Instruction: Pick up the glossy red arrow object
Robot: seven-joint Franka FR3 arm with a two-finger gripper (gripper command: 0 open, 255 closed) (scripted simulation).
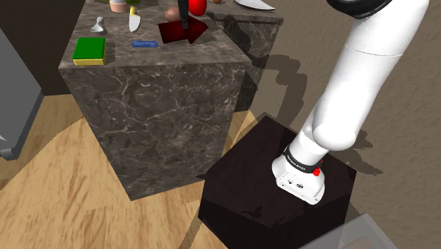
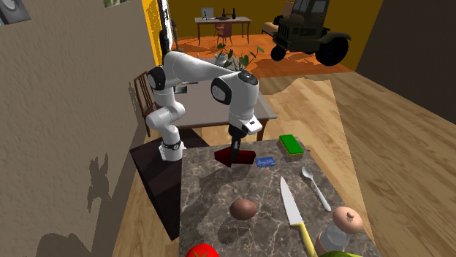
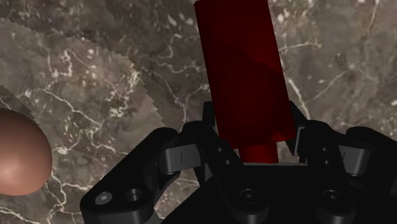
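Note:
The glossy dark red arrow [image 1: 185, 32] lies flat near the corner of the dark marble counter [image 1: 162, 106] closest to the stand. In the second exterior view the arrow [image 2: 241, 158] points toward the arm's base. My black gripper [image 1: 184, 15] comes down on it from above, and from the other side the gripper [image 2: 234, 150] stands upright over the arrow's middle. In the wrist view the gripper [image 3: 253, 124] is shut on the arrow's shaft [image 3: 242, 63], both fingers pressed to its sides. I cannot tell whether the arrow still touches the counter.
A brown egg [image 3: 18, 159] sits beside the gripper. A blue block [image 2: 265, 161], a green sponge [image 2: 292, 144], a spoon [image 2: 314, 182] and a knife [image 2: 292, 208] share the counter [image 2: 219, 219]. A red fruit [image 1: 198, 6] stands beyond the arrow. The dark stand [image 1: 275, 191] is below the counter.

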